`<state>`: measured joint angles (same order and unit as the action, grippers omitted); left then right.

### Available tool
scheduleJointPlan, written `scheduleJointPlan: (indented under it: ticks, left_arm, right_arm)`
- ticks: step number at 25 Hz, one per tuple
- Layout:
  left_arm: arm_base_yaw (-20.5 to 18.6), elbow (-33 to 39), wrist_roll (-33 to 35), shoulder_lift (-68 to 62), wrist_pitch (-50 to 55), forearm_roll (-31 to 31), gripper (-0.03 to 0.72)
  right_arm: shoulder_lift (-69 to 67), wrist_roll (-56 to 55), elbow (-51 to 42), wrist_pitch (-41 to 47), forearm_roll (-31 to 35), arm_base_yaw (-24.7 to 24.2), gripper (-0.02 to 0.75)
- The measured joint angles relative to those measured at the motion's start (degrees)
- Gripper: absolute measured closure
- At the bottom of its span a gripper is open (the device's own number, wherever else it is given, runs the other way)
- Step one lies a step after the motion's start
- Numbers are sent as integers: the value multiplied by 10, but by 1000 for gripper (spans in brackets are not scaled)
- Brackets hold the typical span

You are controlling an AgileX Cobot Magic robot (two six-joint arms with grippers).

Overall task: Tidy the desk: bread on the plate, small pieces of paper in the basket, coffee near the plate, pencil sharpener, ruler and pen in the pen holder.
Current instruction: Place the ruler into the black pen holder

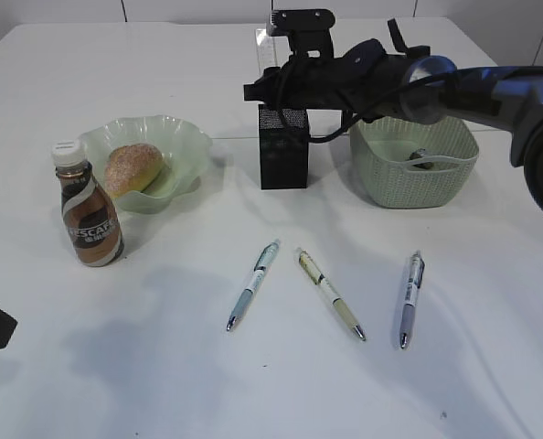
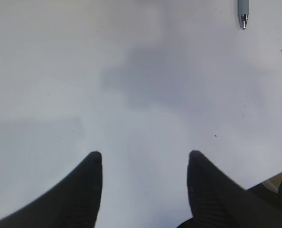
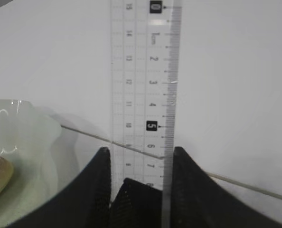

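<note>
From my station I see the right gripper (image 3: 138,156) reaching across the middle of the desk (image 1: 253,384), its two dark fingers (image 3: 96,190) pinching the clear ruler (image 3: 143,76) by its edges; the ruler stands upright with its lower end in the black mesh pen holder (image 1: 282,146), whose rim shows between the fingers in the right wrist view. The left gripper (image 2: 143,159) hangs above bare tabletop with its fingers spread apart and nothing between them; only the tip of a pen (image 2: 243,12) shows at the top of its view. The bread (image 1: 133,168) lies in the wavy green plate (image 1: 185,137), and the coffee (image 1: 86,208) stands upright just beside the plate's near left edge. The basket (image 1: 409,178) sits to the right of the pen holder with a small dark object inside that I cannot identify. Three pens lie apart on the desk in front: a pale blue one (image 1: 253,283), a cream one (image 1: 331,294) and a lilac one (image 1: 410,298).
</note>
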<state>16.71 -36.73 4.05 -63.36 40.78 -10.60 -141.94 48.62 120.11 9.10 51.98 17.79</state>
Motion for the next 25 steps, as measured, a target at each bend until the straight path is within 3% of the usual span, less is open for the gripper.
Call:
scheduleJointPlan:
  ticks: [18, 25]
  left_arm:
    - [0, 0, 0, 0, 0, 0, 286]
    - [0, 0, 0, 0, 0, 0, 287]
  right_arm:
    - [0, 38, -4, 41, -4, 0, 441]
    - [0, 38, -4, 42, -7, -2, 360]
